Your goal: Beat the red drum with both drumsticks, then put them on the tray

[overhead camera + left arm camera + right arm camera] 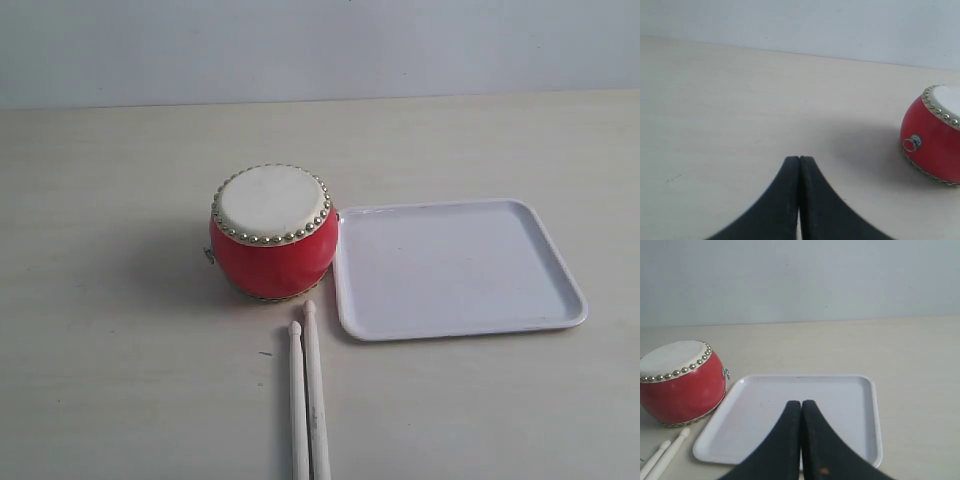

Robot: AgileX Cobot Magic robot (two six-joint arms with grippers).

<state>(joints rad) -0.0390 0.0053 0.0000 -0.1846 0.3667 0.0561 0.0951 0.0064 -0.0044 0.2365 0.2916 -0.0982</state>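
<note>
Drumsticks lay ungripped, side by side at the exterior frame's lower centre, while the left fingers and right fingers sat pressed together, empty. Each pair would likely need to part, then take one stick well behind its tip. Beyond the tips stood the red drum, with the tray just to its right. A pale worktop met a plain wall.

Cannot see the butt ends of the two slim pale wooden drumsticks, cropped by the exterior view's lower edge. Get only a clipped part of the glossy red barrel-shaped drum in the left wrist view. Lose some rim of the flat white plastic tray behind the black right gripper.
</note>
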